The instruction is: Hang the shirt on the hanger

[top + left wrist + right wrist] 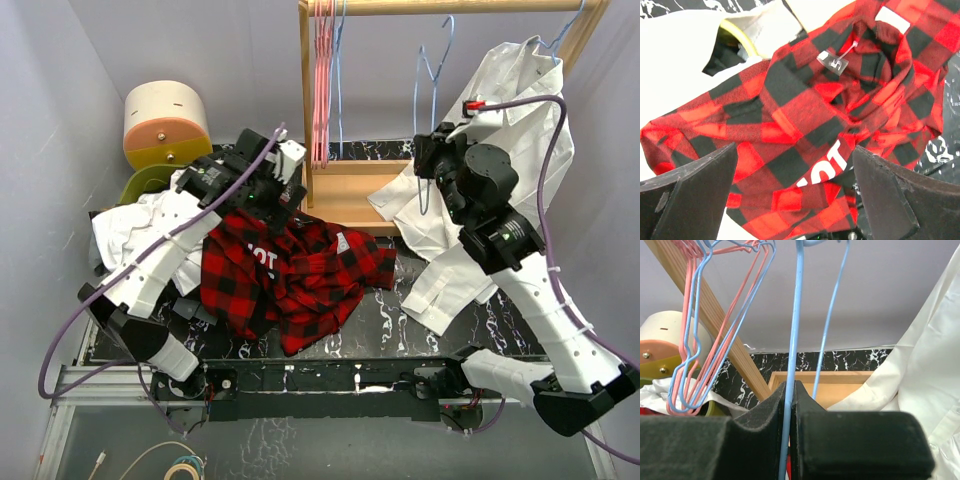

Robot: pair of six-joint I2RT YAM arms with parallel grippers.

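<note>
Two arms at a black marble table [400, 325], left gripper [794, 150] hovering with jaws wide apart well above the crumpled shirt [300, 270] lying centre-left on the table, wooden rack [305, 100] behind, right gripper [790, 390] pinched tight on the hanger [794, 315] wire, upright below the rail, white collared shirt [520, 100] far right.

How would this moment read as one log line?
left jaws: open over shirt | right jaws: shut on hanger | shirt: crumpled on table, unhung

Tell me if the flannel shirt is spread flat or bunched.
Bunched: the shirt lies crumpled on the table, deep folds in the left wrist view.
</note>
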